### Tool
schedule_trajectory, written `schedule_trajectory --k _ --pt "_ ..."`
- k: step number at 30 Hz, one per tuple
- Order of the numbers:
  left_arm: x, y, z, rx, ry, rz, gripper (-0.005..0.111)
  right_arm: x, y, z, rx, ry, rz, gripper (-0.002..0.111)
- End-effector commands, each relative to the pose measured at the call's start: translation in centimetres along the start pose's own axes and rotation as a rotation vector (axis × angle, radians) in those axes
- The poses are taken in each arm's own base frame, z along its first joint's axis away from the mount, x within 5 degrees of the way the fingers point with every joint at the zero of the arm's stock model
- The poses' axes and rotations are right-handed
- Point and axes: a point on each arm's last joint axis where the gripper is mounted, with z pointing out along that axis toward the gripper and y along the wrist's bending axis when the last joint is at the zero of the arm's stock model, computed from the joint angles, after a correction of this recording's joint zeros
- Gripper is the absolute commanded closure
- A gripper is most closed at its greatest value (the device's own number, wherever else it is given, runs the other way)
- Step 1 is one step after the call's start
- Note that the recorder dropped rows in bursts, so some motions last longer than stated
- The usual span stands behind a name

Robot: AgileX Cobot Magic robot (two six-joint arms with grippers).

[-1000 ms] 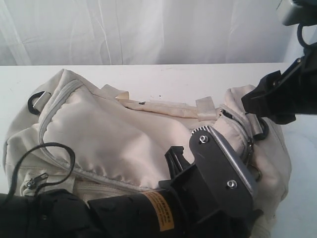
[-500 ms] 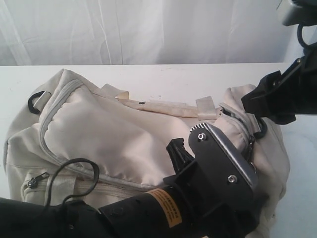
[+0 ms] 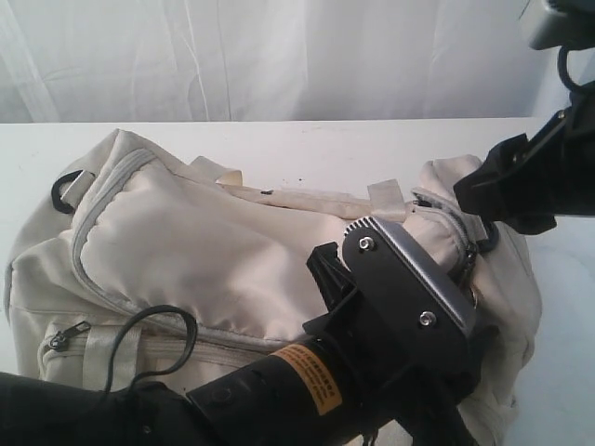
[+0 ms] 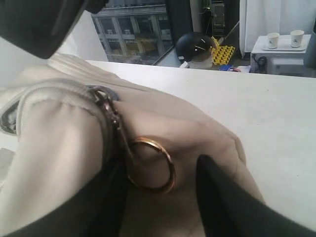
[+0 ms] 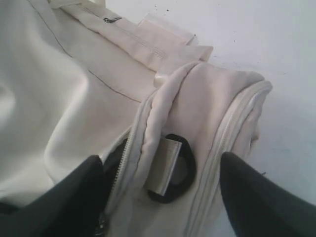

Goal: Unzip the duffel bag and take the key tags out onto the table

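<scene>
Left gripper [image 4: 158, 175]: fingers apart, straddling the brass zip-pull ring [image 4: 171, 167] at the duffel bag [image 3: 204, 242] end, no pinch seen | Right gripper [image 5: 160, 158]: spread wide, holding nothing, poised above the same bag end, black D-ring [image 5: 188, 168] between its fingers | Duffel bag: lying on the table [image 3: 279, 139], beneath both grippers.

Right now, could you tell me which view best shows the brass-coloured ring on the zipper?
The left wrist view: the ring hangs whole and close on the zipper of the duffel bag. In the exterior view the left arm covers that spot; the right wrist view does not show it.
</scene>
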Motion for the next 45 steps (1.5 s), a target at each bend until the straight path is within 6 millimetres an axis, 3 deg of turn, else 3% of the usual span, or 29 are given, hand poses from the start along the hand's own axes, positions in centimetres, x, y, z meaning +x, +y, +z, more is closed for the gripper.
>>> schedule_trajectory --k 1,10,15,18,24,32,39,42,45 --pt "-0.4 0.1 0.0 -0.028 -0.027 -0.019 0.061 -0.1 0.0 -0.2 0.0 -0.007 -0.009 0.046" --pt "-0.6 0.3 -0.1 -0.043 -0.048 -0.014 0.089 -0.1 0.0 -0.2 0.0 -0.007 -0.009 0.046" --pt "-0.4 0.2 0.0 -0.032 -0.028 -0.002 0.094 -0.1 0.0 -0.2 0.002 -0.007 -0.013 0.046" --pt "-0.7 0.1 -0.5 -0.007 0.012 0.008 0.107 0.0 0.0 -0.2 0.001 -0.004 -0.013 0.046" --pt "-2.3 0.2 -2.3 0.08 0.059 -0.022 0.107 -0.1 0.2 0.1 -0.017 0.003 0.009 0.046" --pt "-3.4 -0.1 -4.3 0.198 0.126 -0.052 0.107 0.1 0.5 2.3 -0.064 0.105 0.127 0.046" --pt "-3.8 0.0 -4.6 0.205 0.114 -0.042 0.107 0.9 0.9 3.1 -0.101 0.231 0.159 0.046" --pt "-3.9 0.1 -4.6 0.202 0.106 -0.035 0.107 1.0 1.0 3.4 -0.11 0.25 0.168 0.054" --pt "-3.9 0.1 -4.6 0.2 0.103 -0.033 0.107 1.1 0.9 3.6 -0.109 0.267 0.167 0.072"
